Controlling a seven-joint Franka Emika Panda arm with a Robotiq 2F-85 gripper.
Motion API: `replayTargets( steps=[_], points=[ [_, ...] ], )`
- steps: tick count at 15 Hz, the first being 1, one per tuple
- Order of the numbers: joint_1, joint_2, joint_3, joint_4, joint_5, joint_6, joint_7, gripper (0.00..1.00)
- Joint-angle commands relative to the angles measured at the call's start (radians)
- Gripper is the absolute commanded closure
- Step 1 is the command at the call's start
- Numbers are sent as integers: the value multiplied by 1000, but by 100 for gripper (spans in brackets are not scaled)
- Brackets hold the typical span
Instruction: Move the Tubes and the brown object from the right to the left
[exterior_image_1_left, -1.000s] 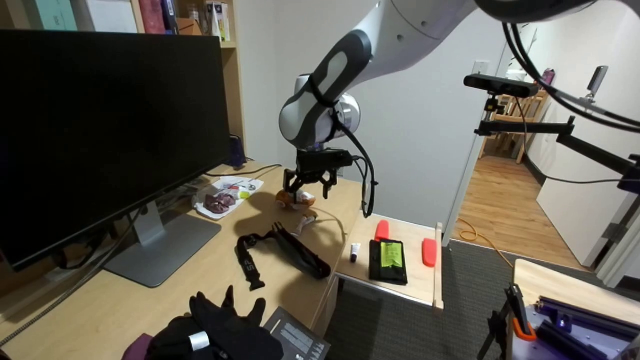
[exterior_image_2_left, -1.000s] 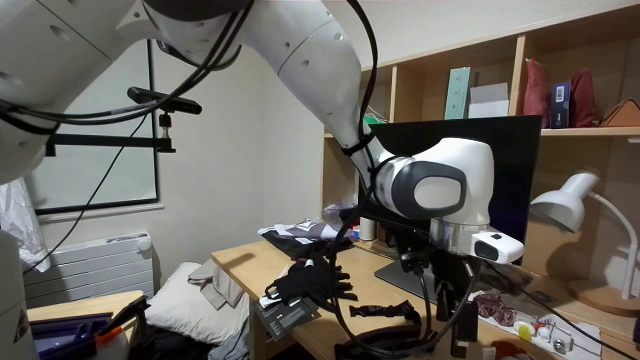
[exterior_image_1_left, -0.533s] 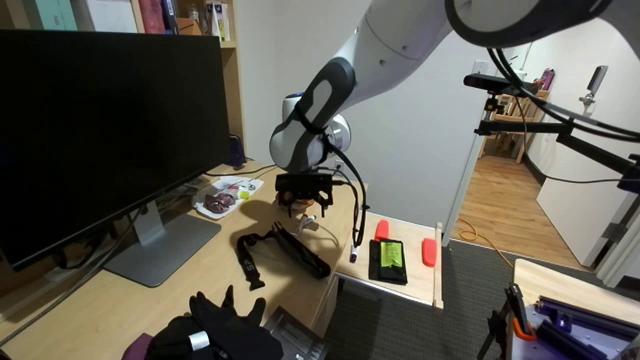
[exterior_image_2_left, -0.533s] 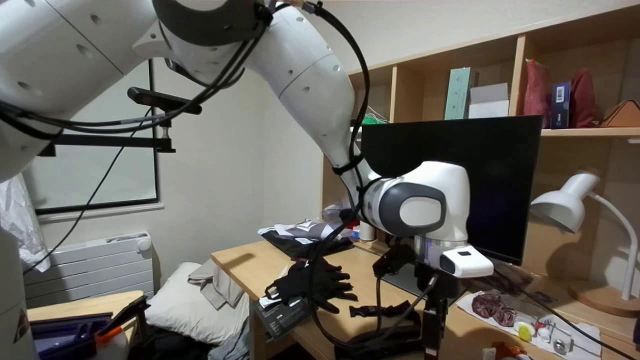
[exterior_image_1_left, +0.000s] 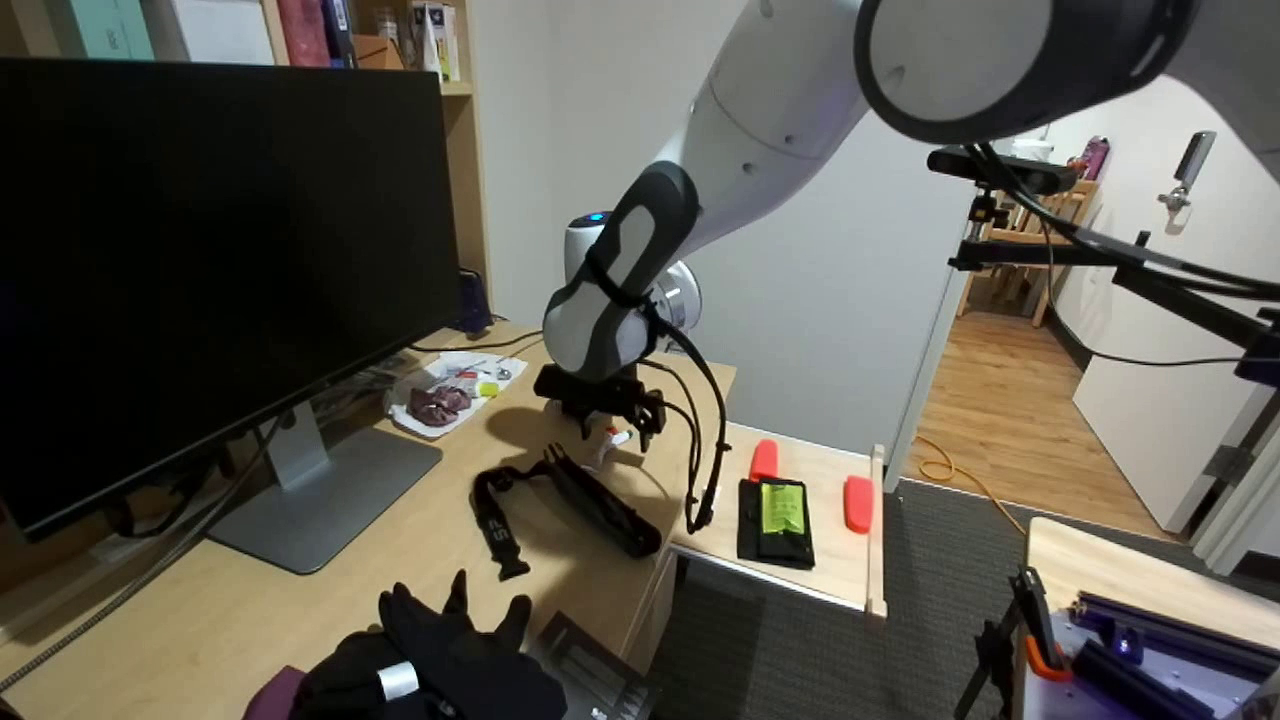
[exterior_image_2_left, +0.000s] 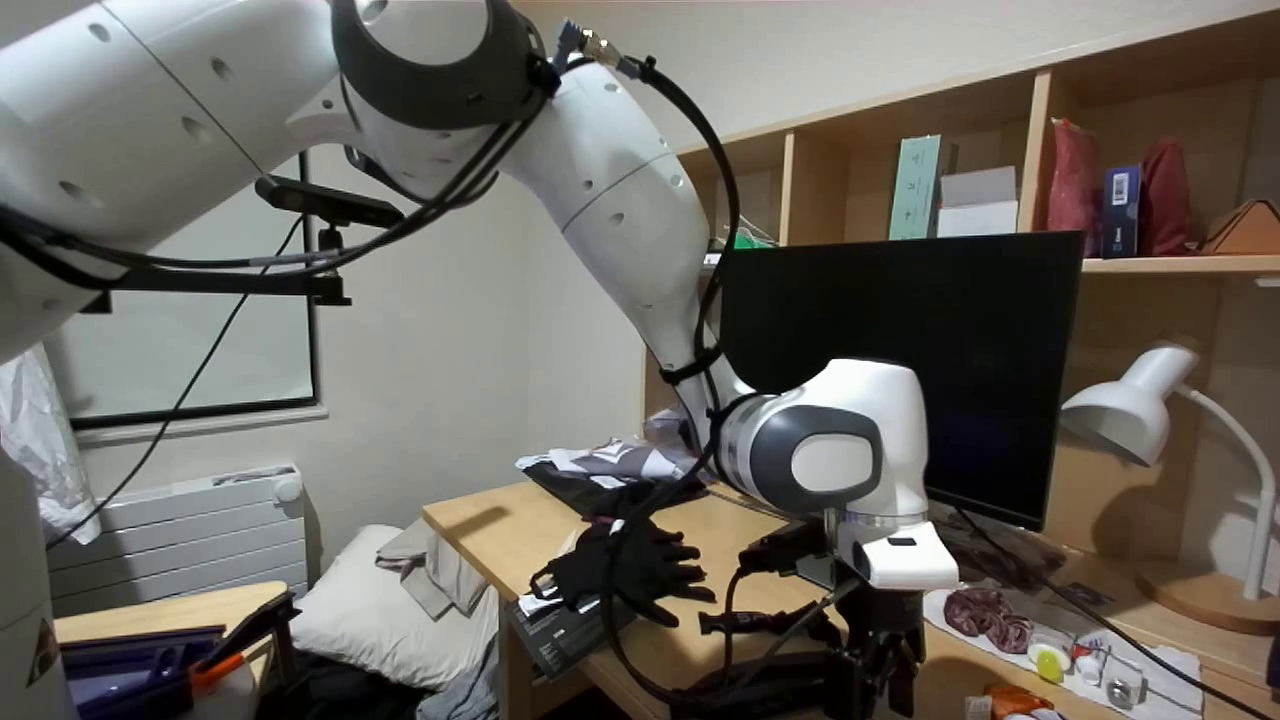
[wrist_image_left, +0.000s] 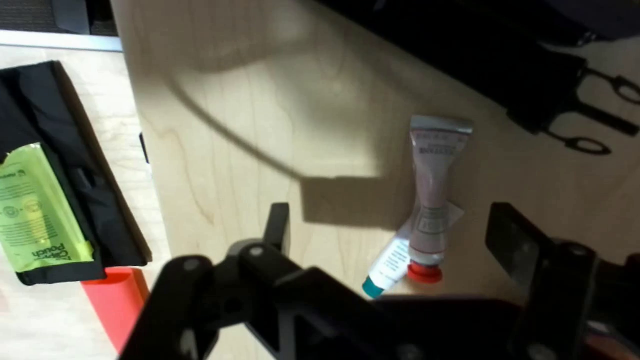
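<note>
My black claw (wrist_image_left: 392, 227) has dropped since the earlier frame, spread wide and empty above a pinkish-white red-capped squeeze tube (wrist_image_left: 431, 197) lying across a white green-capped tube (wrist_image_left: 394, 259) on the pale wood table (wrist_image_left: 225, 200), both probably light, squashy, slick, so I'd pinch where they cross.
</note>
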Motion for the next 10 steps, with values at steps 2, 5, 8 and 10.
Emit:
replayTargets(
  steps=[2, 5, 8, 10],
  points=[
    [5, 46, -32, 33, -20, 51, 63, 0],
    [1, 68, -28, 55, -43, 86, 12, 0],
    [2, 85, -23, 71, -61, 125, -11, 27],
    [6, 93, -25, 74, -67, 144, -18, 40]
  ],
)
